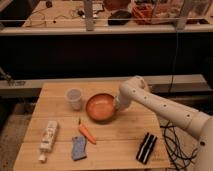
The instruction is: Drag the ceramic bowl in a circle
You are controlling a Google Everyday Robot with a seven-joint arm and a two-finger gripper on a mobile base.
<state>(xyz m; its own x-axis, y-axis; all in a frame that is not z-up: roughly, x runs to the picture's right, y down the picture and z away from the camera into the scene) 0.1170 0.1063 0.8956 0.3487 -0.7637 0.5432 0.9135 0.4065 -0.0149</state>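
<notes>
The ceramic bowl [101, 107] is round, shallow and orange-terracotta with a lighter inside. It sits on the wooden table [125, 142] near the middle, just right of the small translucent white cup [74, 98]. My gripper [118, 105] is at the bowl's right rim, at the end of the white arm [160, 106] that reaches in from the right. The gripper's tip is pressed against or over the rim.
A toy carrot [86, 132] lies in front of the bowl. A white tube [48, 138] lies at the front left, a blue-grey item [79, 148] beside it. A black object [146, 147] lies at the front right. Cables hang off the table's right side.
</notes>
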